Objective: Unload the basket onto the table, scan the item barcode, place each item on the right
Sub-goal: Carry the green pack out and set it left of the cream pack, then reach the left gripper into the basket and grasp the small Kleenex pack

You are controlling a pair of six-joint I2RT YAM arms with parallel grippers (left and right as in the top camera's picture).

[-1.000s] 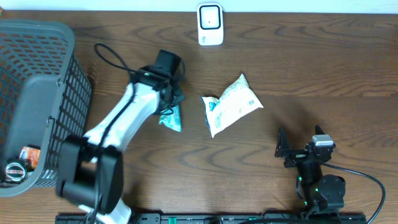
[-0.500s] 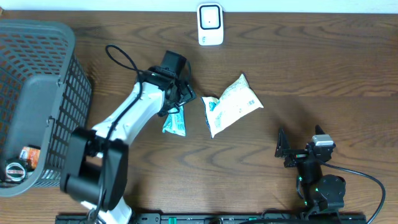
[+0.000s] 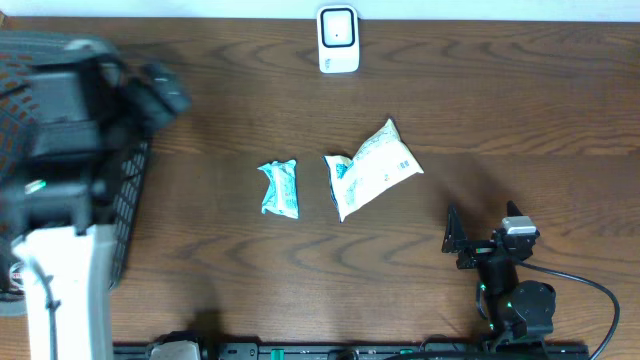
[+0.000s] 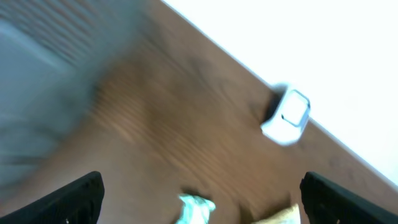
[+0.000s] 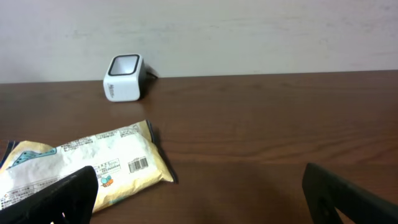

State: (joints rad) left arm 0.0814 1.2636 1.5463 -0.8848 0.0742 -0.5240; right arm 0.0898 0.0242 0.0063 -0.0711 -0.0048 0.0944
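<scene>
Dark wooden tabletop is filling the overhead view, with a pale wall running along its far edge. A small teal packet (image 3: 279,188) is lying flat near the middle, and a white and yellow bag (image 3: 370,168) is lying near it on the right, a strip of bare wood showing between them. A white scanner (image 3: 338,40) is standing by the far edge, well apart from both.

The left gripper (image 4: 202,190) is hanging well away from the packet, up over the basket (image 3: 128,210) at the left, its fingers spreading wide with nothing between them. In its wrist view the packet is peeking in at the bottom edge, cut off. The right gripper (image 5: 202,199) is sitting near the table's front right corner, jaws also gaping and empty. The bag is lying ahead of it to the left, with a barcode (image 5: 138,165) facing up.

Overhead, the left arm is blurring heavily and hiding most of the basket. The left wrist view is smearing too, so the packet's print is not readable.
</scene>
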